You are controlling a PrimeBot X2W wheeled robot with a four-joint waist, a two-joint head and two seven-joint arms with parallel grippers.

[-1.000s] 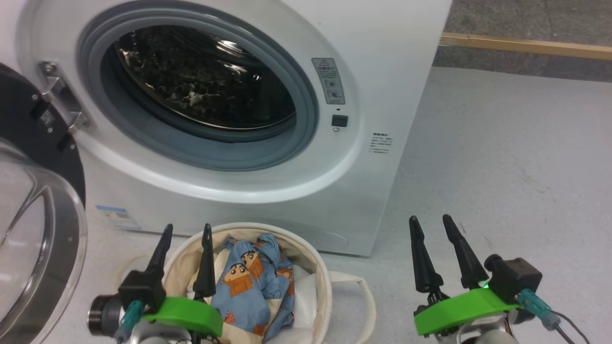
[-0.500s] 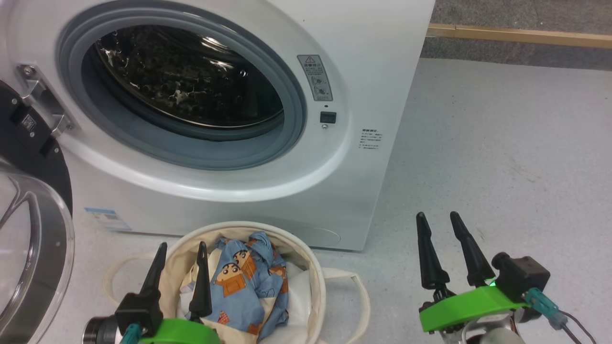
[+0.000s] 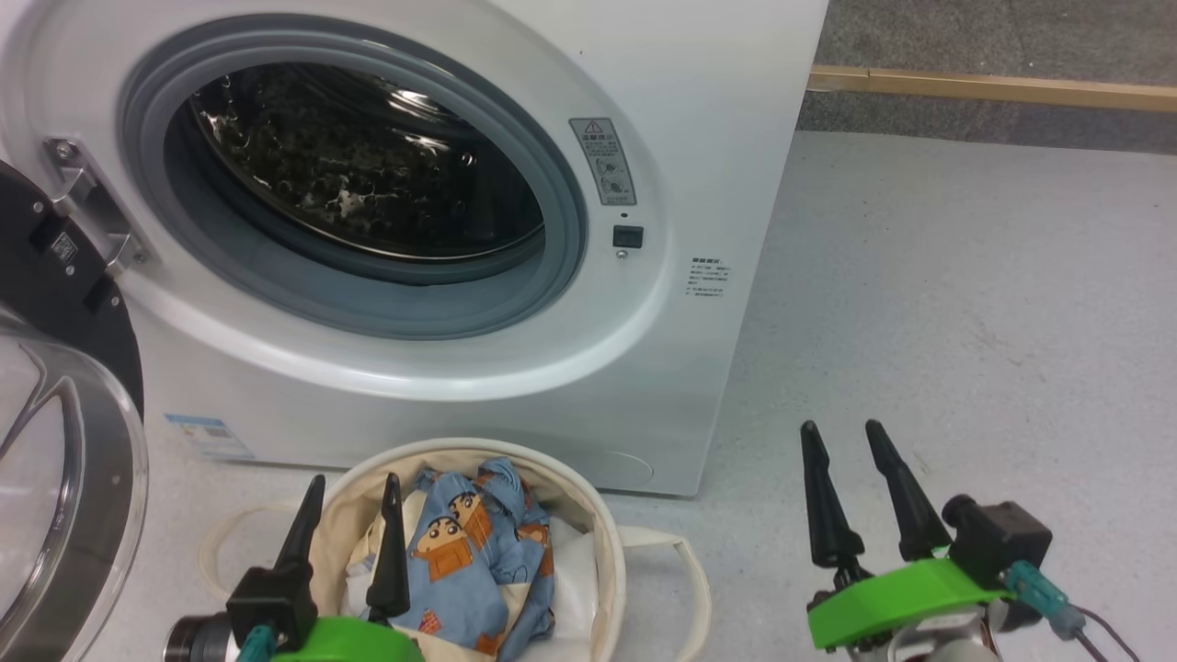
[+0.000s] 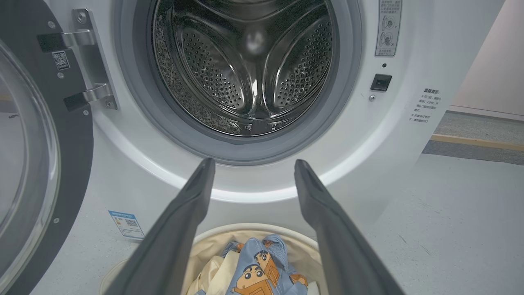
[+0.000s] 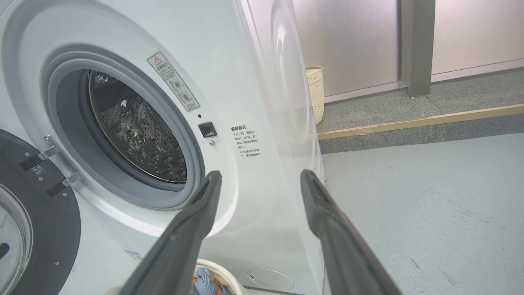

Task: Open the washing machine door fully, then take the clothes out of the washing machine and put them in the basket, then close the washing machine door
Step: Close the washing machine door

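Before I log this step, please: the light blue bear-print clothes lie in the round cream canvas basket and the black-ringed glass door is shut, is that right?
Not quite: the black-ringed glass door stands open, swung left of the white washing machine, as the head view shows. The blue clothes do lie in the cream basket.

A grey label with a red warning triangle (image 3: 603, 161) is seen on the white boxy front-loader washing machine (image 3: 736, 92). Black Chinese print (image 3: 708, 278) is set beside it and a blue QR sticker (image 4: 127, 224) low down. The wording is too small to be read.
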